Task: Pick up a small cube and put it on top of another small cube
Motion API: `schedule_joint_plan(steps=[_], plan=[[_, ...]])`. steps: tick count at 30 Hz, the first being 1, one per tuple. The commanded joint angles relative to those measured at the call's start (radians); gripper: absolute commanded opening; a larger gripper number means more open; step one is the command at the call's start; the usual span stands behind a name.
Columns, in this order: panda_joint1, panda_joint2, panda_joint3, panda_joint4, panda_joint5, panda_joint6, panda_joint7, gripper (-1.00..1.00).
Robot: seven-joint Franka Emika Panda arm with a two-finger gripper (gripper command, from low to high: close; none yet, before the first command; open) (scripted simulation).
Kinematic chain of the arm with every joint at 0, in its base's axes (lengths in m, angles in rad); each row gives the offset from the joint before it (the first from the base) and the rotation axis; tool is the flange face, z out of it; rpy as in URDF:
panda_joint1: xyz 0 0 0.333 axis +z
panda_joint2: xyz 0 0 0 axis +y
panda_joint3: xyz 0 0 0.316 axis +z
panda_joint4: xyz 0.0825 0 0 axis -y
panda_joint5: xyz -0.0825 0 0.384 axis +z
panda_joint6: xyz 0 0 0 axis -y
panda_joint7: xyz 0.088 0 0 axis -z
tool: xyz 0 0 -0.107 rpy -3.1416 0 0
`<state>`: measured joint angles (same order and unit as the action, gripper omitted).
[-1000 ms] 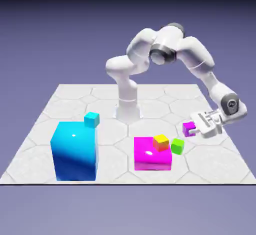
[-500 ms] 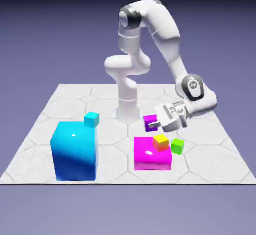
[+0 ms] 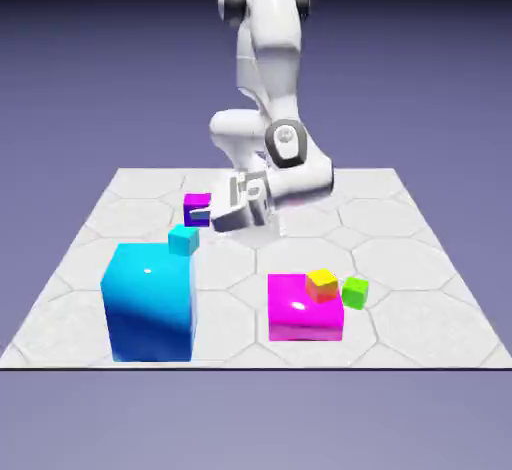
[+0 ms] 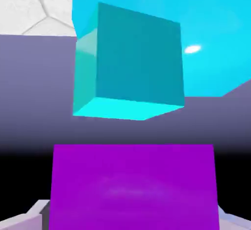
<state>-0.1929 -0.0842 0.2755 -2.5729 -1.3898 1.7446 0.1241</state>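
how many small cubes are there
4: purple cube in the tool, cyan cube by the blue block, yellow cube and green cube by the magenta block; some may hide.

Left block [image 3: 150, 308]: on table [image 3: 400, 333], exterior view's left.
Left cube [image 3: 183, 240]: at that block's far right corner; on or behind, cannot tell.
Held cube [image 3: 197, 208]: between gripper [image 3: 203, 214] fingertips, beyond left cube.
Right block [image 3: 300, 320]: on table, right of left block.
Middle cube [image 3: 322, 285]: at right block's upper right.
End cube [image 3: 355, 293]: just right of right block.
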Motion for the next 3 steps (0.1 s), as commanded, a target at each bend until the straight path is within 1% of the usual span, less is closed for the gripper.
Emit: schedule_joint_plan(steps=[1,3], plan=[[0.0,0.0,0.0,0.0,0.0,0.0,0.0,1.0],[0.046,-0.043,0.046,0.016,0.087,-0.057,-0.046,1.0]])
